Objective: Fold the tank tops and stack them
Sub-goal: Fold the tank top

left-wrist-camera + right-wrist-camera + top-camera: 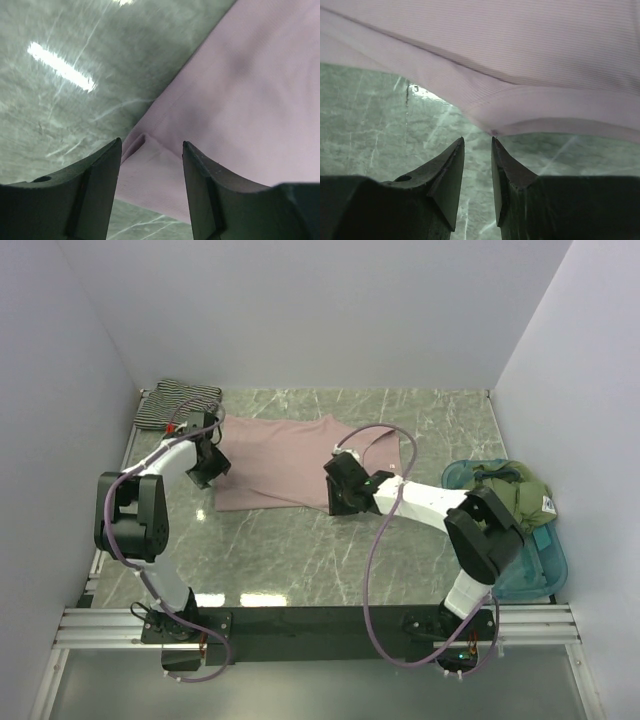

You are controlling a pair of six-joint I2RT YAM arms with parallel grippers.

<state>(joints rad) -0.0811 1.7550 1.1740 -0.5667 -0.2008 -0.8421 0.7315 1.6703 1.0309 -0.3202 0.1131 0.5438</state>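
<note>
On the green marbled table (300, 560), the dusty mauve-pink tank top (300, 465) lies spread flat at mid-depth, its near hem running roughly parallel to the arm bases. At the far left corner sits the black-and-white striped tank top (175, 400), bunched and right beside the pink one. Left gripper (213, 462) is positioned at the pink top's left edge; the left wrist view shows the left gripper (151, 145) with jaws part open. A small folded corner of the pink fabric (240, 100) lies below the gap, and neither finger pinches it. Right gripper (340, 495) is at the near hem of the same garment. In the right wrist view the right gripper (478, 140) has its jaws parted by a narrow gap, with nothing between them. The tips stand just short of the hem of the pink cloth (520, 60); contact cannot be confirmed. Both hands have let go. At the right edge a teal tray (545, 575) holds an olive-green garment (515, 490), heaped.
</note>
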